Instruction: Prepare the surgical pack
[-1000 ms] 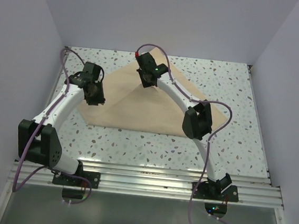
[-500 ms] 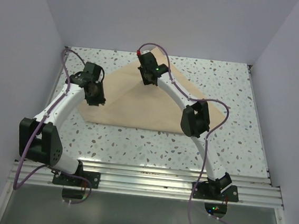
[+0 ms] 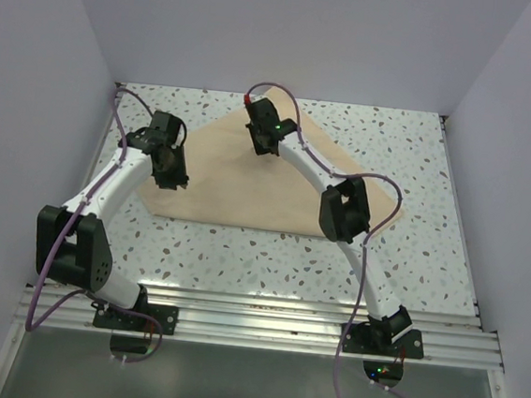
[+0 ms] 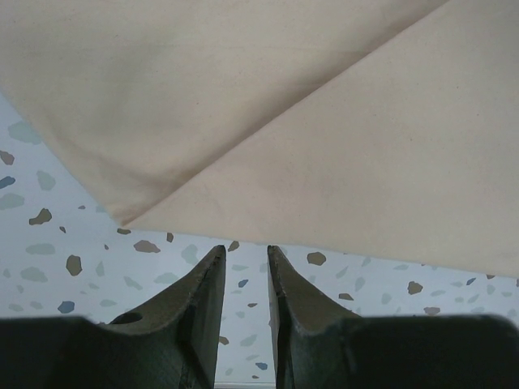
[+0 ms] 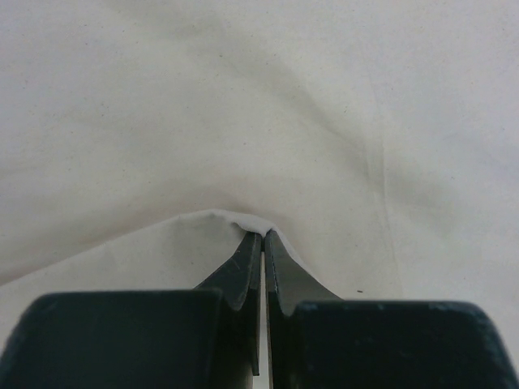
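The surgical pack (image 3: 247, 193) is a tan paper-like wrap folded into a wide triangle on the speckled table. My right gripper (image 3: 264, 145) is over its far part and shut on a raised fold of the wrap (image 5: 243, 105). In the right wrist view the fingertips (image 5: 262, 235) pinch the pale edge of that fold. My left gripper (image 3: 169, 173) hovers at the wrap's left corner. In the left wrist view its jaws (image 4: 246, 253) stand slightly apart and empty over bare table, just short of the wrap's edge (image 4: 324, 121).
White walls close in the table on the left, back and right. An aluminium rail (image 3: 254, 316) runs along the near edge by the arm bases. Purple cables (image 3: 392, 206) loop off both arms. Bare speckled table (image 3: 269, 256) lies in front of the wrap.
My right gripper has shifted slightly toward the back with the fold in it, and the wrap now lies flatter. The left gripper has hardly moved.
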You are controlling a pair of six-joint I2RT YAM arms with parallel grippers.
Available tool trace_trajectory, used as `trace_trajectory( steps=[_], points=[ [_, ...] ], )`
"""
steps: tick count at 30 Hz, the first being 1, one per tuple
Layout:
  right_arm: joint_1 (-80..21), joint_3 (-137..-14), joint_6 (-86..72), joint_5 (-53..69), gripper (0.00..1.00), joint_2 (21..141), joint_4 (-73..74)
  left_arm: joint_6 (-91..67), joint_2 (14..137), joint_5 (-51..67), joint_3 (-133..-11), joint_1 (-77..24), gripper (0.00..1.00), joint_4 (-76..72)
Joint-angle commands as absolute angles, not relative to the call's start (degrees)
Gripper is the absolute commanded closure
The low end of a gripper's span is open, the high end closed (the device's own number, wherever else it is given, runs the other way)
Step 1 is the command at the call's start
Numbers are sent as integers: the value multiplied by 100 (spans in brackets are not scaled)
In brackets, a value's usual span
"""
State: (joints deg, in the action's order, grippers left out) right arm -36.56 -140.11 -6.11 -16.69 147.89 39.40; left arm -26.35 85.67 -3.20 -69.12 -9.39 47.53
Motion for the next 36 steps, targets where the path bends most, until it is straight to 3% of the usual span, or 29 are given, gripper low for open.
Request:
trace_trajectory(
  steps=[1, 13, 36],
  points=[
    [-3560, -14106, -668, -1661, 100, 14827, 3542, -2584, 8596, -272, -7145, -879, 69, 4781],
    [-3314, -14361, -905, -1697, 100, 14871, 3331, -2540, 8666, -334, -7198, -870, 69, 4825],
    [-3287, -13456, -1283, -1687, 100, 14660, 3041, -2680, 9114, -518, -7199, -844, 69, 4992]
  ],
)
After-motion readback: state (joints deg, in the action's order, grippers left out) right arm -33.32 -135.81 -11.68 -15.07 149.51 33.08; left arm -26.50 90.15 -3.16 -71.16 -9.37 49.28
